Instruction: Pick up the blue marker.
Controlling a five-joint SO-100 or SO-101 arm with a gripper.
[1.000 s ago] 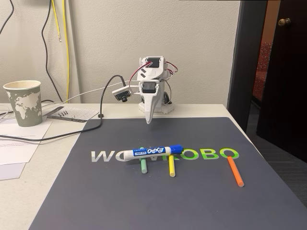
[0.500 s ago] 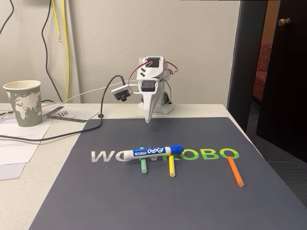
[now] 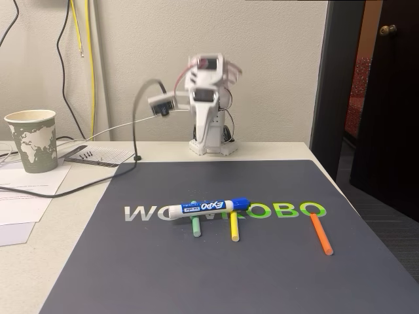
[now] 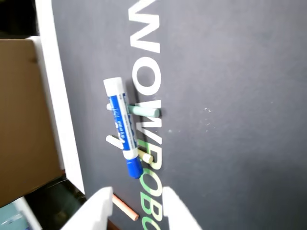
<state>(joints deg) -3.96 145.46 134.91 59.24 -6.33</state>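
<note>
The blue marker [image 3: 208,207] lies on its side across the middle of the dark grey mat [image 3: 262,275], blue cap to the right, resting over a green stick [image 3: 195,226] and a yellow stick [image 3: 234,227]. My gripper [image 3: 207,140] hangs blurred at the back of the table, well behind and above the marker. In the wrist view the marker [image 4: 122,125] runs top to bottom with its cap lowest, and the gripper [image 4: 135,192] stands open just below the cap, holding nothing.
An orange stick [image 3: 321,234] lies on the mat's right side and shows near the fingers [image 4: 125,208] in the wrist view. A paper cup [image 3: 31,140], papers [image 3: 26,190] and a black cable [image 3: 78,183] occupy the left. The table's edge runs close along the right.
The arm has swung upward and back, with gripper and wrist camera now higher above the table. The marker and the sticks have not moved.
</note>
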